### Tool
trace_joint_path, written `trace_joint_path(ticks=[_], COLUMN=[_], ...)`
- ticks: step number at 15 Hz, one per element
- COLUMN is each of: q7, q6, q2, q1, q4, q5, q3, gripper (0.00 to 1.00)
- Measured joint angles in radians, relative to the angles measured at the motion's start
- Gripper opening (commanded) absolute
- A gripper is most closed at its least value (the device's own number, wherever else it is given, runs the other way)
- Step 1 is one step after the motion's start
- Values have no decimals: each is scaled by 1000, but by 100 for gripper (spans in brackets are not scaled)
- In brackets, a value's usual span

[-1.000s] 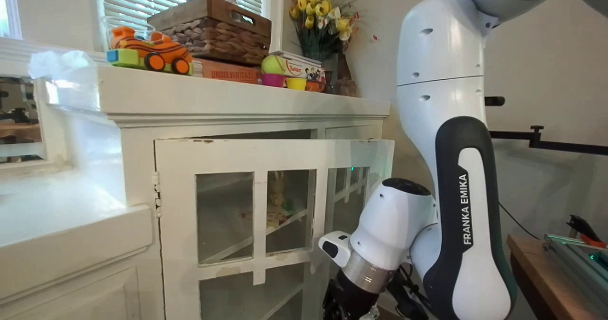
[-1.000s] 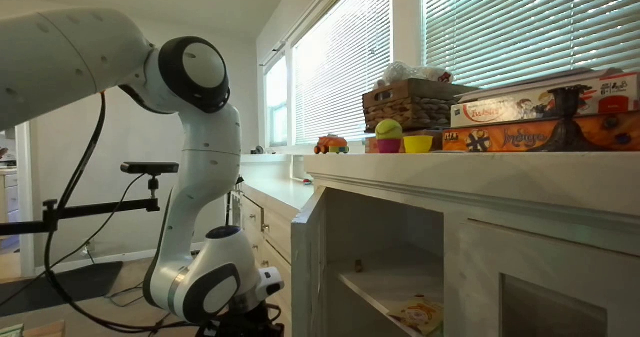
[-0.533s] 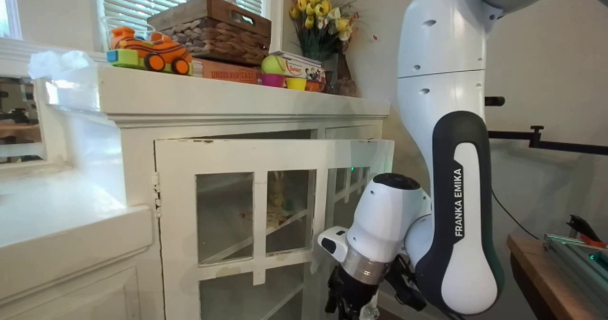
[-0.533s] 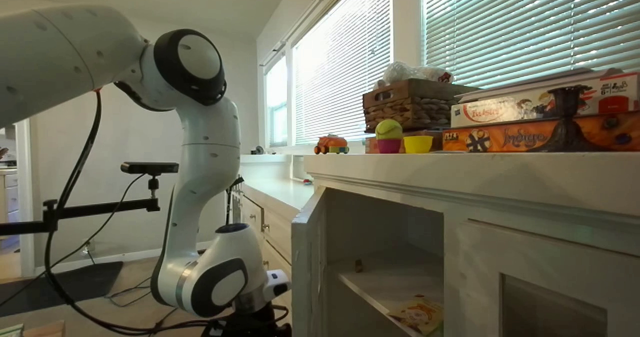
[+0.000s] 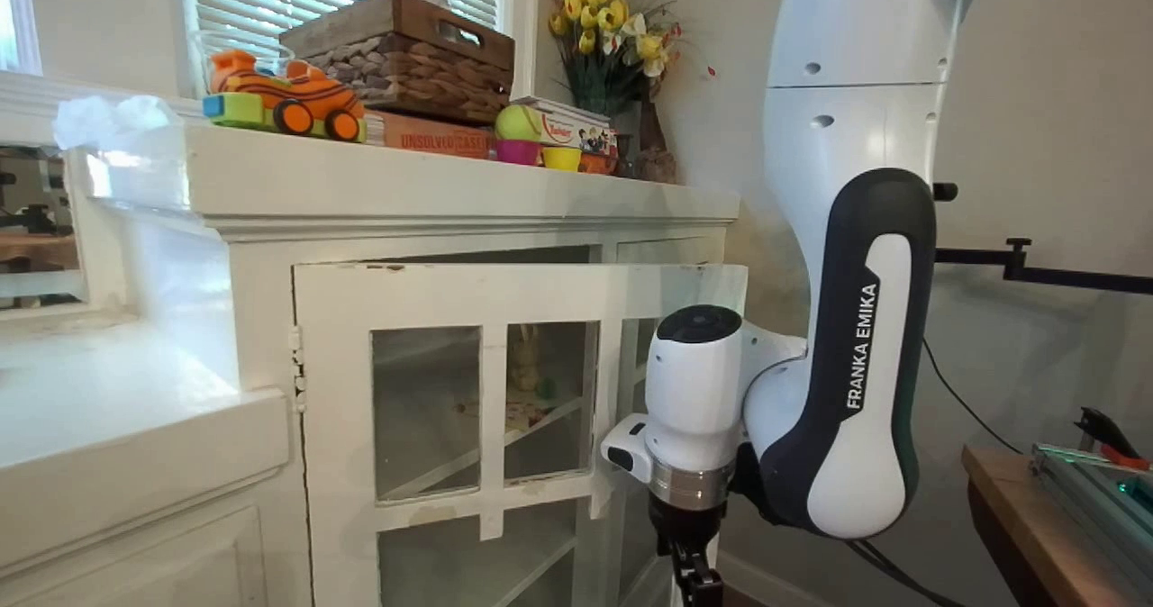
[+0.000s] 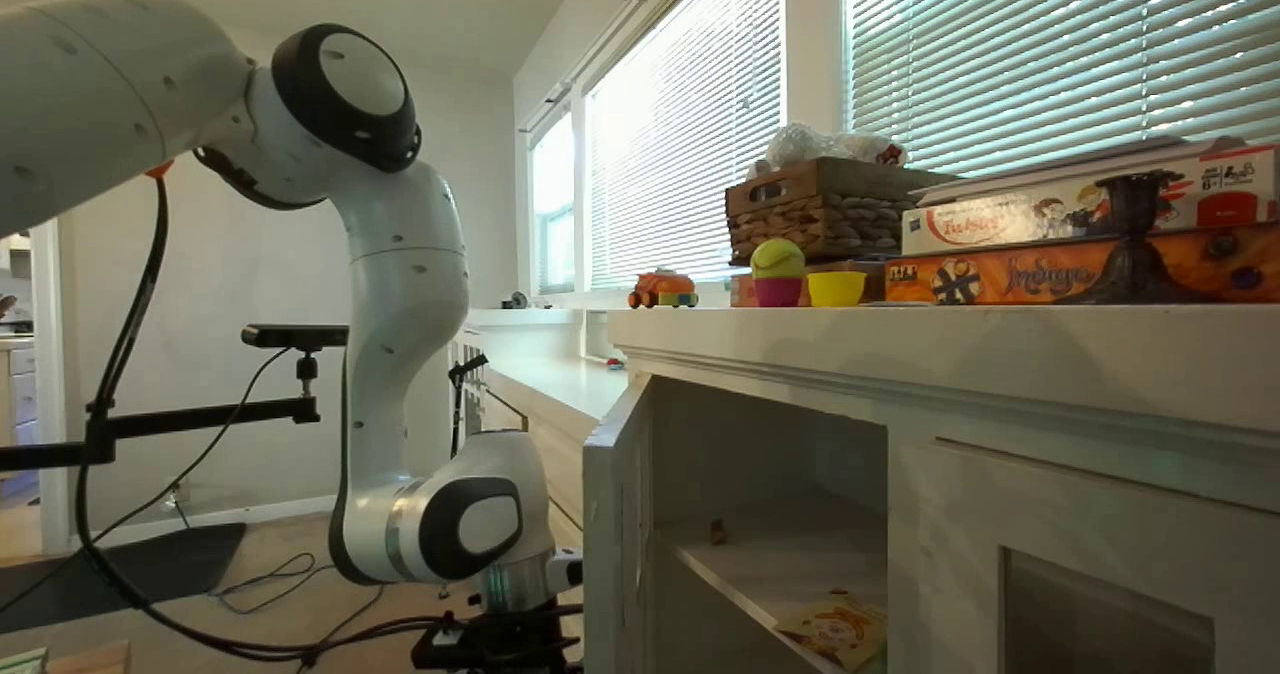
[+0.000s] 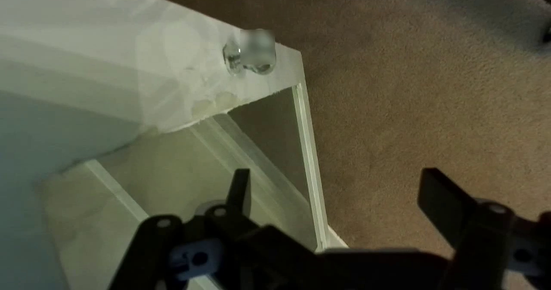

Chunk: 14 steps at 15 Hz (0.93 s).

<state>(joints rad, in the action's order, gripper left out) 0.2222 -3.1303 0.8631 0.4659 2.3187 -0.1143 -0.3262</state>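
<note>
Tool (image 7: 335, 182) is spread wide, nothing in it, near the white wooden glass-paned cabinet door (image 5: 554, 294), which is ajar. The roundish clear glass knob (image 7: 254, 57) sits by that door's free edge, outside the tool's gap. IMO line up squarely with it, slowly, without bumping the panes (image 5: 428, 413).

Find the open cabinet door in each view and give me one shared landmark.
In an exterior view: the door, lower centre, its face showing.
In an exterior view: the door, lower centre, nearly edge-on.
Wrist view: the door, left side.
Shared landmark: the end effector, low in all three.
</note>
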Motion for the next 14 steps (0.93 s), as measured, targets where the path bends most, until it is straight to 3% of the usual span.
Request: trace_joint_path(ticks=[5, 14], q7=[-77, -119], q6=[96, 103], q2=[-17, -18], q1=[13, 2], q4=[-1, -1], q5=[-11, -14], q3=[-4, -1], gripper=[100, 100])
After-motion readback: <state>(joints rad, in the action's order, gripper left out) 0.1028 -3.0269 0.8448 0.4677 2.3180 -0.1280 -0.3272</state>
